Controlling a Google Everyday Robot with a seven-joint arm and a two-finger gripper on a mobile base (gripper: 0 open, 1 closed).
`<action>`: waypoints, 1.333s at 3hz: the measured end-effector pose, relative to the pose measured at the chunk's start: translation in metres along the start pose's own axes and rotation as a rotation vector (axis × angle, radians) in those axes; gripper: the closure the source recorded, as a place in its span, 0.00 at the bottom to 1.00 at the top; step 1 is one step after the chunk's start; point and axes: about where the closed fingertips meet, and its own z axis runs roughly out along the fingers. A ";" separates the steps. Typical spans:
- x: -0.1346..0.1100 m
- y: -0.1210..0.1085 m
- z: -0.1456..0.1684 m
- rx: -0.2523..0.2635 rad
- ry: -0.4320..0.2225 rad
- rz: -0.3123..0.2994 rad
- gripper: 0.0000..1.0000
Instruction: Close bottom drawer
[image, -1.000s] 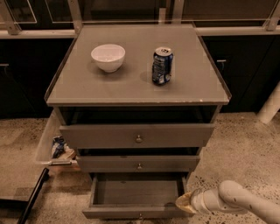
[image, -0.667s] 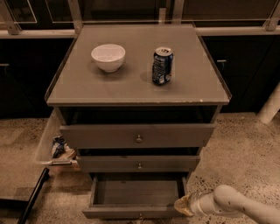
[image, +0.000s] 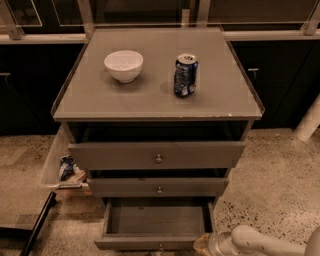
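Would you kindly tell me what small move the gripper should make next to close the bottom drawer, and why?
Probably a short push by the gripper on the bottom drawer, toward the cabinet. The drawer stands pulled well out, its inside showing, and the gripper sits low at the right end of its front, so it seems placed to press it inward.

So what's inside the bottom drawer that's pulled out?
Only a bare grey floor shows inside the bottom drawer. Its back part is hidden under the middle drawer, so I can't see there. The claw is by the drawer's front right corner.
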 end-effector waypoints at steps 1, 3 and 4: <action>0.005 0.003 0.020 0.031 -0.009 -0.048 1.00; 0.005 0.003 0.021 0.032 -0.009 -0.050 0.58; 0.005 0.003 0.021 0.032 -0.009 -0.050 0.35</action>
